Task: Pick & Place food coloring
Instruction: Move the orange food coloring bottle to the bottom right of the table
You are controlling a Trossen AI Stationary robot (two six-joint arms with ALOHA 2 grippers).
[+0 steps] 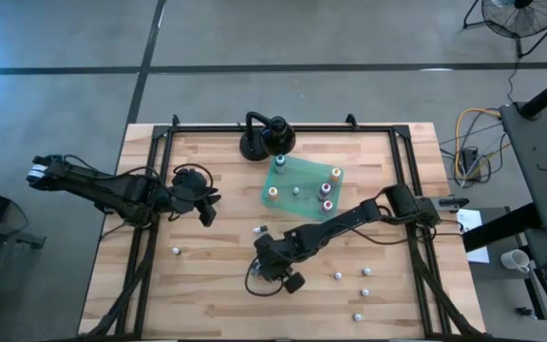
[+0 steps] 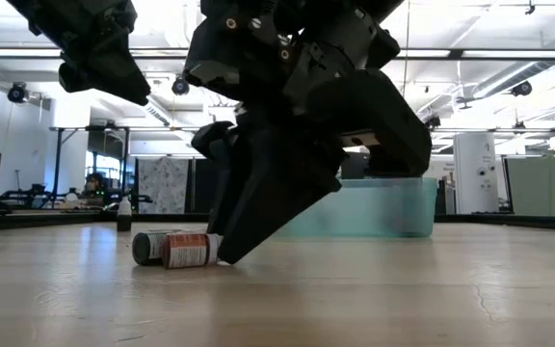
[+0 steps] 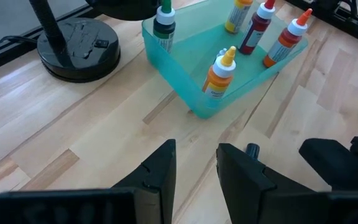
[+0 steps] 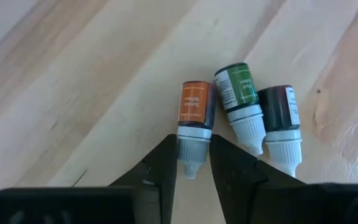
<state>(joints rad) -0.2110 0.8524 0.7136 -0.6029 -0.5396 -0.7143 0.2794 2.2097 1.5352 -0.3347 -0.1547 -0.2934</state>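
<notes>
Three food coloring bottles lie on their sides, side by side, on the wooden table: one with an orange label (image 4: 194,106), one green (image 4: 237,89), one dark red (image 4: 278,107). My right gripper (image 4: 192,163) stands over them near the table's front middle (image 1: 262,271), its fingers closing on the orange-labelled one. My left gripper (image 3: 196,165) hangs open above the table's left part (image 1: 207,204), holding nothing. Several more bottles stand upright in a teal tray (image 1: 304,201). My right gripper has the white cap (image 4: 194,144) of the orange-labelled bottle between its two fingers. The fingers slant down from the cap end, running along the bottle's length. The bottle lies on its side on the table (image 2: 189,251), next to the green-labelled one.
A black round-based stand (image 1: 264,138) sits at the far edge behind the tray. Loose small bottles are scattered on the table at the left (image 1: 176,251) and front right (image 1: 338,276), (image 1: 366,293), (image 1: 357,316). A black frame rail (image 1: 406,161) borders the table.
</notes>
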